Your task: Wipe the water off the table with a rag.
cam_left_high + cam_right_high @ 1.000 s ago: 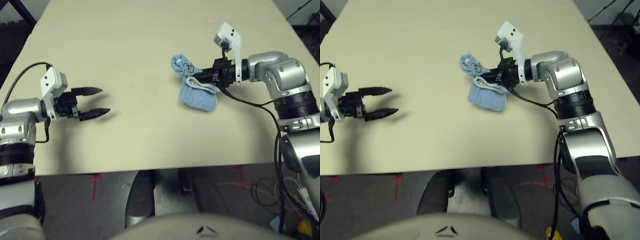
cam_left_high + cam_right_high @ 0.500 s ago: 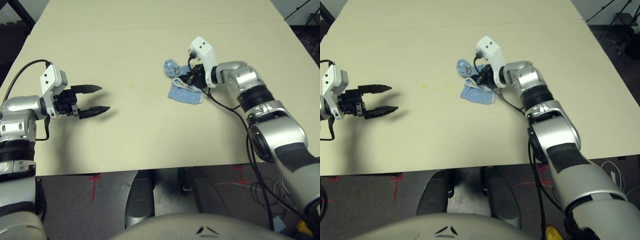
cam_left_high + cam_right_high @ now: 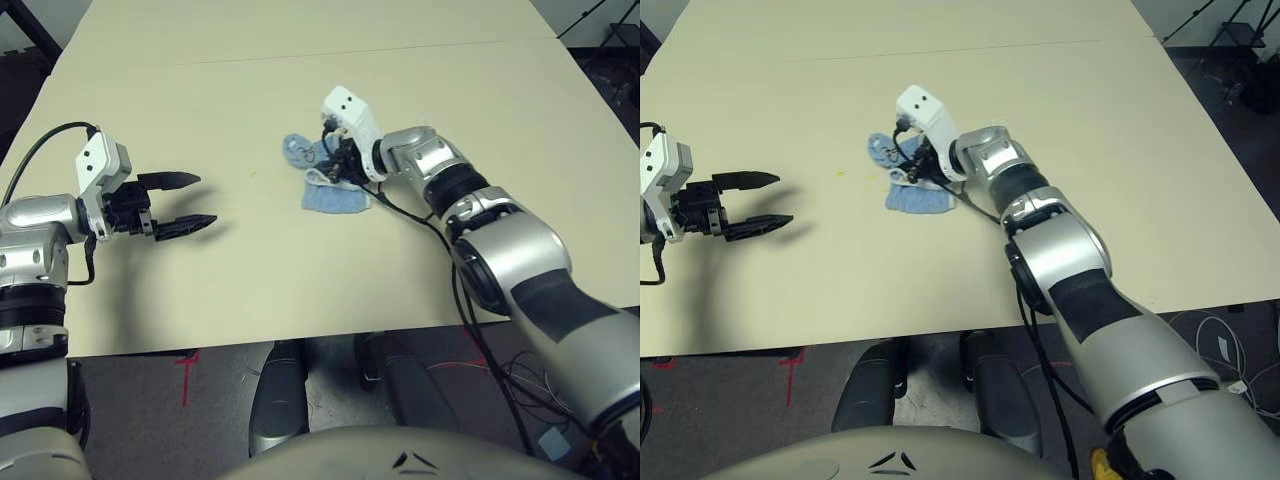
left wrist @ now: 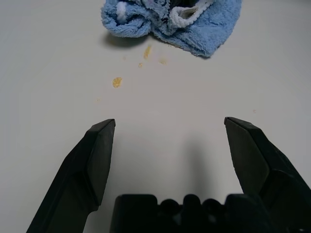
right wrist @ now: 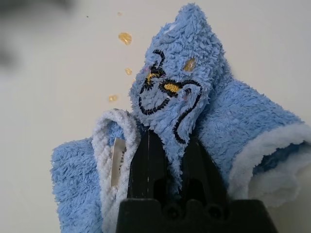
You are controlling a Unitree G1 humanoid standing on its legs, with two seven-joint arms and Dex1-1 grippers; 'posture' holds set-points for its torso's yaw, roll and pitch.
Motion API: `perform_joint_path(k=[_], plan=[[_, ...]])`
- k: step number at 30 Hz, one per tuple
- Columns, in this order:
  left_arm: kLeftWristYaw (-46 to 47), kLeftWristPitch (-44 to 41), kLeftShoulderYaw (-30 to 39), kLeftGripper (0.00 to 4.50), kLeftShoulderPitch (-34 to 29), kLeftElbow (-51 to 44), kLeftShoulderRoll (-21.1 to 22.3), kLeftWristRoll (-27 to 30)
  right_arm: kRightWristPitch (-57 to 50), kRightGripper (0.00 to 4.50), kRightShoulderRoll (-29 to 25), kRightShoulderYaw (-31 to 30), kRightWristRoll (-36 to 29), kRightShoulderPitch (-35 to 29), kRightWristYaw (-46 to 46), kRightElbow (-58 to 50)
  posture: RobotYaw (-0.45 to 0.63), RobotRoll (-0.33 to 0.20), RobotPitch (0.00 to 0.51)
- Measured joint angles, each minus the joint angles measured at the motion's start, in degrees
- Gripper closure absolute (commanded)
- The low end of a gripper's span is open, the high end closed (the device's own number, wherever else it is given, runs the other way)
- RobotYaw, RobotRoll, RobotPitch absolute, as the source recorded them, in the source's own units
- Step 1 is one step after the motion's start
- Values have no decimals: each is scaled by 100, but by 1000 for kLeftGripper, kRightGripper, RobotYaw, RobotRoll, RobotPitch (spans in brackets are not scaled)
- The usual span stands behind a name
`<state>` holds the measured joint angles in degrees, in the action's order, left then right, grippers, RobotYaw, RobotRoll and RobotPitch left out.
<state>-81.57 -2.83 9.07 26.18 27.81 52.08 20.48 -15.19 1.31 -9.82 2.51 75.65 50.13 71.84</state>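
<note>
right fingers [image 5: 165,160] pinched on rag [image 3: 330,190] | left fingers [image 3: 205,203] spread, empty | water [image 4: 117,82] between

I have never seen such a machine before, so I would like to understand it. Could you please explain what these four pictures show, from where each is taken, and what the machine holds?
This is a humanoid robot with two silver arms, working at a pale table. Each arm ends in a hand with two black fingers. The two wide pictures come from a camera pair on its head, looking down over the arms. The two close pictures come from cameras on the wrists, looking along each hand's fingers.

The right hand is shut on a small light-blue rag, which lies on the table; the right wrist view shows its dark stitched mark and white hem. The left hand is open, holds nothing, and is apart from the rag. Small yellowish droplets of water lie on the table beside the rag, which the robot should wipe away.
</note>
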Motion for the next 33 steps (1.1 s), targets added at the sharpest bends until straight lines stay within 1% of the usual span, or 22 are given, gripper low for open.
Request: perform_joint_path(k=[6, 12, 17, 24, 30, 32, 33], plan=[[54, -50, 119, 0, -111, -81, 8, 19, 161, 4428, 384, 29, 130, 141, -294, 194, 356, 0, 226], [152, -144, 232, 0, -353, -349, 61, 77, 238, 4428, 789, 181, 219, 280, -650, 345, 406, 0, 219], [201, -253, 425, 0, -669, -554, 157, 165, 291, 4428, 808, 260, 246, 304, -758, 423, 428, 0, 214], [298, -331, 544, 0, -831, -747, 227, 238, 291, 4428, 823, 327, 350, 327, -1001, 471, 436, 0, 212], [338, -344, 547, 0, -829, -770, 226, 248, 332, 4428, 722, 232, 588, 327, -869, 462, 384, 0, 221], [337, -342, 525, 0, -717, -748, 221, 245, 401, 4428, 580, 130, 712, 326, -705, 460, 384, 0, 221], [337, -341, 517, 0, -665, -718, 221, 244, 442, 4428, 493, 80, 779, 322, -614, 458, 365, 0, 223]])
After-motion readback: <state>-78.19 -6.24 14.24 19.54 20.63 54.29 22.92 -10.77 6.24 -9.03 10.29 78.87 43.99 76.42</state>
